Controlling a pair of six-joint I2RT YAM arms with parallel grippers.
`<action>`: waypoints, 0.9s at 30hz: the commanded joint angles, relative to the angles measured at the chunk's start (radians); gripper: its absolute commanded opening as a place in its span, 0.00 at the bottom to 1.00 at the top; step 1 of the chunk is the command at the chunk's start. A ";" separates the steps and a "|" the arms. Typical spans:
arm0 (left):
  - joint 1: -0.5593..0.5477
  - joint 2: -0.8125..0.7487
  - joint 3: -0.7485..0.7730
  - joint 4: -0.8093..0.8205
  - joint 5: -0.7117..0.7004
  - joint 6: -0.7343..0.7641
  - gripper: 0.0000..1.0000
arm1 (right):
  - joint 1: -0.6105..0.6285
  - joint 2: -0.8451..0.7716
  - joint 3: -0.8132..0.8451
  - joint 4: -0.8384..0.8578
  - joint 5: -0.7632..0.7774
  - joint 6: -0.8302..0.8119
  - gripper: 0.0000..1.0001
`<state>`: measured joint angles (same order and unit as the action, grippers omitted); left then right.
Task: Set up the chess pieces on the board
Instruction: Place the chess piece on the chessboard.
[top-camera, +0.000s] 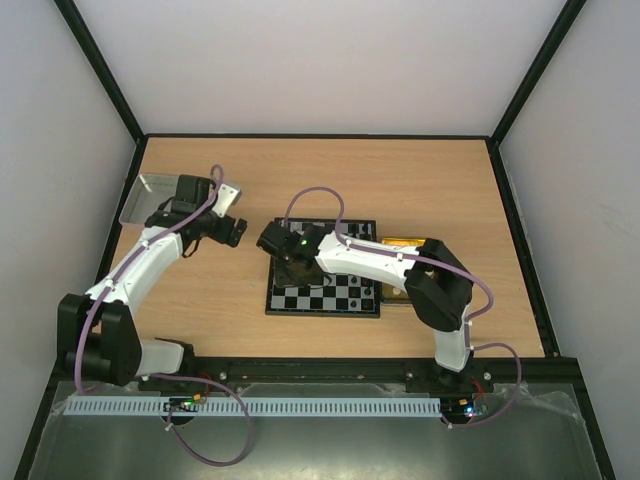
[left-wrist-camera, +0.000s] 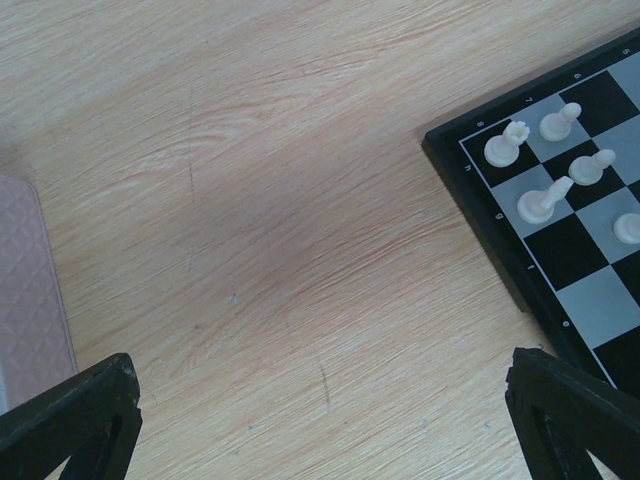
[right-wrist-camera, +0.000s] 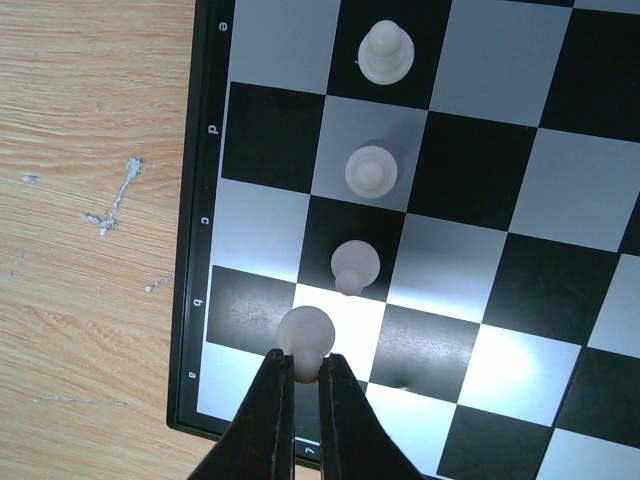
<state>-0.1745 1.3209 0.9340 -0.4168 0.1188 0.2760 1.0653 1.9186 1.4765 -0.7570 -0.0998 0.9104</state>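
Note:
The board (top-camera: 340, 296) lies at mid-table, its far part covered by my right arm. My right gripper (right-wrist-camera: 307, 368) is shut on a white pawn (right-wrist-camera: 305, 333), held just over the board's (right-wrist-camera: 200, 200) corner squares by the a–b edge. Three more white pawns stand in a line beyond it: (right-wrist-camera: 352, 266), (right-wrist-camera: 371, 171), (right-wrist-camera: 384, 52). My left gripper (left-wrist-camera: 320, 420) is open over bare wood, left of the board's corner (left-wrist-camera: 480, 215); nothing lies between its fingertips (left-wrist-camera: 75, 415). Several white chess pieces (left-wrist-camera: 541, 200) stand on that corner.
A grey metal tray (top-camera: 150, 197) sits at the far left beside my left arm; its edge (left-wrist-camera: 30, 290) shows in the left wrist view. A yellow tray (top-camera: 400, 243) lies right of the board, partly under my right arm. Walls enclose the table.

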 joint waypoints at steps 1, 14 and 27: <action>0.012 -0.011 -0.014 0.011 -0.014 -0.011 1.00 | 0.006 0.020 0.022 -0.046 0.002 -0.018 0.02; 0.013 -0.015 -0.017 0.012 -0.024 -0.009 1.00 | 0.007 0.049 0.015 -0.059 -0.017 -0.024 0.02; 0.013 -0.012 -0.022 0.016 -0.030 -0.008 1.00 | 0.008 0.059 0.009 -0.061 -0.032 -0.016 0.02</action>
<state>-0.1669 1.3209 0.9276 -0.4091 0.0967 0.2756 1.0668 1.9652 1.4769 -0.7807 -0.1318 0.8978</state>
